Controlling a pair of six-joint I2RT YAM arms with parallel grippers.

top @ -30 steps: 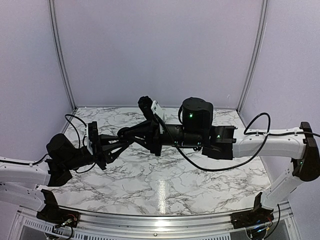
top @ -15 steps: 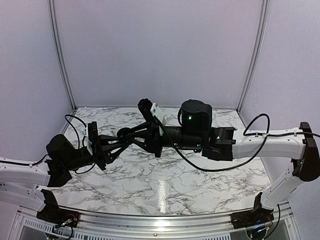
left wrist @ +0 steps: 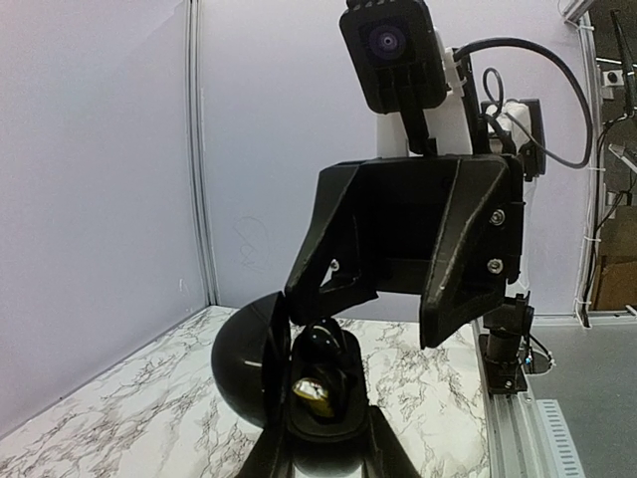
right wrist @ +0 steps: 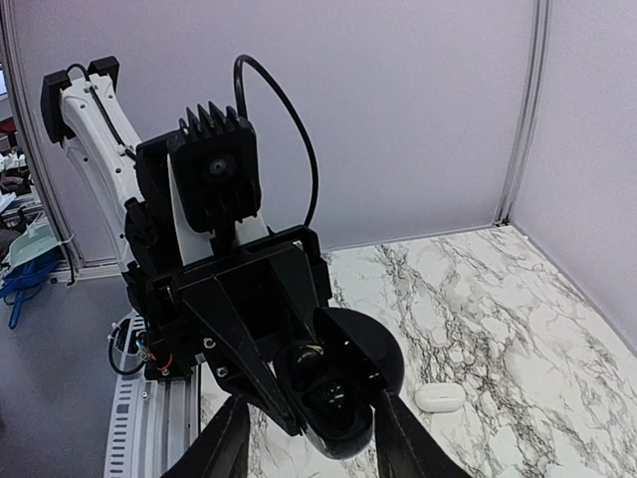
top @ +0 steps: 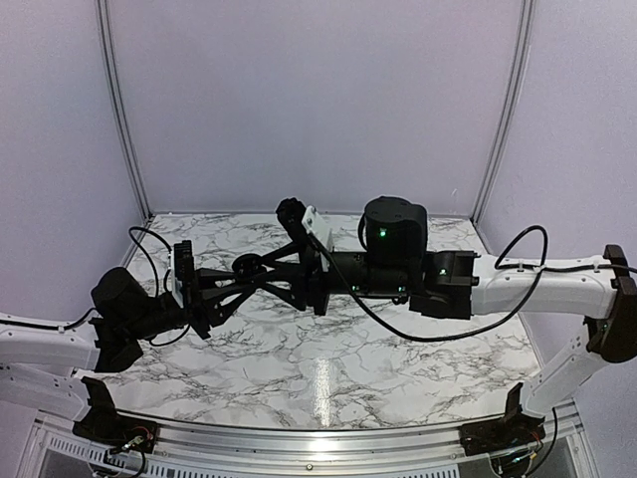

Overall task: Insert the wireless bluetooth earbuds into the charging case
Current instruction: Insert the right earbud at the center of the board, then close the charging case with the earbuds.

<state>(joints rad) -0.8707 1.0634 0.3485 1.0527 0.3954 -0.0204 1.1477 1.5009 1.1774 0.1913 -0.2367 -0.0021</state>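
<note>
My left gripper (top: 242, 276) is shut on a black charging case (left wrist: 320, 413) and holds it in the air with the lid (left wrist: 247, 376) open. In the left wrist view a glossy black earbud (left wrist: 322, 339) sits in the far socket, and the near socket (left wrist: 313, 394) shows a gold glint. My right gripper (top: 271, 267) is open, with one fingertip on each side of the case (right wrist: 336, 403) and not pressing on it. The white earbuds are out of view.
A white closed charging case (right wrist: 439, 397) lies on the marble table (top: 328, 368) below and beyond the grippers. Both arms meet above the table's middle. Purple walls enclose the back and sides, and an aluminium rail (top: 318, 438) runs along the near edge.
The right arm has shifted slightly to the right and its forearm has dropped a little. The left arm with the case has stayed in place.
</note>
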